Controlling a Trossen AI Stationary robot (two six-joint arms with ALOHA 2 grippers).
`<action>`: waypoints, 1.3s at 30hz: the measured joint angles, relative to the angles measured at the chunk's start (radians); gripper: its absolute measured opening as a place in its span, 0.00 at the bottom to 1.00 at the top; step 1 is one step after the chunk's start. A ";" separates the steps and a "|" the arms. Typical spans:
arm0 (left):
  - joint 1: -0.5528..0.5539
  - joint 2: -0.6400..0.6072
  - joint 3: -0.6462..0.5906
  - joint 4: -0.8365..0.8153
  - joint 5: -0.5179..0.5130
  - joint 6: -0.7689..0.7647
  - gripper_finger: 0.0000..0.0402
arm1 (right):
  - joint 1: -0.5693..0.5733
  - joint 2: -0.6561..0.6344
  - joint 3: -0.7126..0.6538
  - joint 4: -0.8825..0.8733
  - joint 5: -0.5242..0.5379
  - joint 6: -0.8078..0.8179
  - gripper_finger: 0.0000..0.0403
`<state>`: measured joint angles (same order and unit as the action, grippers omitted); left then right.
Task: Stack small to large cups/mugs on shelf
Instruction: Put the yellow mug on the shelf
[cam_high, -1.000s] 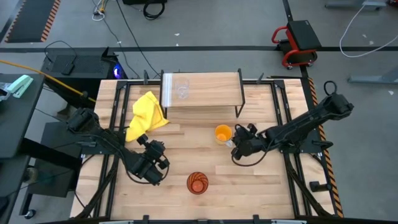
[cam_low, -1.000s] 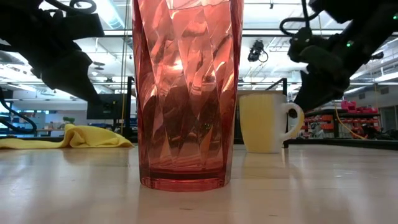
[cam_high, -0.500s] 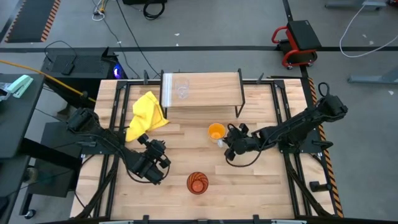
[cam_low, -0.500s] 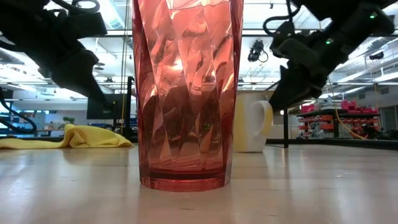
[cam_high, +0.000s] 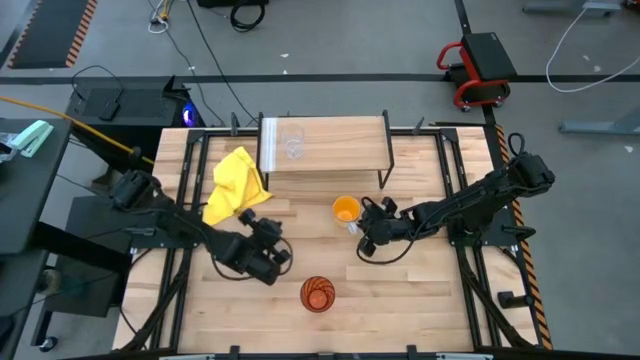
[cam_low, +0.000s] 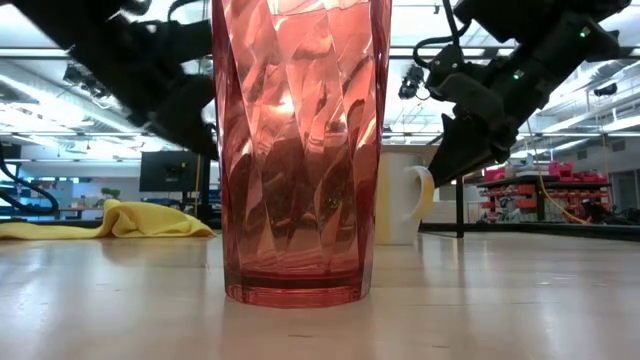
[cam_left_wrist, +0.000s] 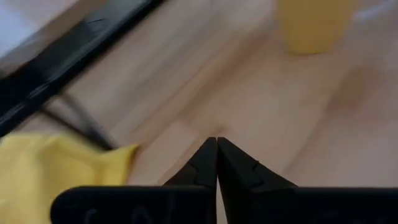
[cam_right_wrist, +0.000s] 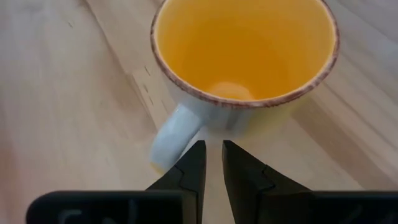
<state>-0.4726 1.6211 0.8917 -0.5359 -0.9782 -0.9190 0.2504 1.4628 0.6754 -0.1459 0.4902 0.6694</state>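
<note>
The orange mug (cam_high: 346, 210) (cam_right_wrist: 242, 56) stands upright on the tabletop in front of the shelf (cam_high: 330, 150), its white handle toward my right gripper (cam_high: 363, 238) (cam_right_wrist: 211, 149). That gripper is narrowly open and low, just behind the handle. The amber tumbler (cam_high: 318, 293) (cam_low: 300, 150) stands near the table's near edge. The small clear glass (cam_high: 291, 140) stands on the shelf's left part. My left gripper (cam_high: 283, 260) (cam_left_wrist: 216, 144) is shut and hovers left of the tumbler, pointing toward the mug (cam_left_wrist: 311, 25). My right gripper comes at the mug's white handle (cam_right_wrist: 174, 134) slanting down from the table's right. One fingertip (cam_right_wrist: 196, 152) stands right at the handle's base. I cannot tell whether it touches. The mug sits upright on the table.
A yellow cloth (cam_high: 235, 185) (cam_low: 110, 220) lies left of the shelf, near my left arm. Black shelf legs (cam_high: 382, 175) stand just beyond the mug. Black rails run along the table's left and right sides. Bare wood lies between the tumbler and the right edge.
My right gripper has moved toward the table's left, and the mug has slid left before it and turned, its handle swinging round toward the table's near edge. My left gripper, still shut, has moved right toward the tumbler and mug.
</note>
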 joint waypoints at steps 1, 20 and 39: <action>0.010 0.000 0.000 0.050 0.018 0.060 0.04 | 0.000 0.000 0.000 0.001 -0.001 0.000 0.15; 0.206 0.002 -0.297 0.819 0.284 0.441 0.07 | 0.024 0.000 0.000 0.024 -0.001 -0.045 0.15; 0.290 0.038 -0.436 1.356 0.640 0.624 0.05 | 0.007 -0.001 -0.058 0.129 0.044 -0.068 0.15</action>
<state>-0.1827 1.6591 0.4556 0.8203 -0.3384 -0.2951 0.2573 1.4616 0.6170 -0.0171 0.5345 0.6009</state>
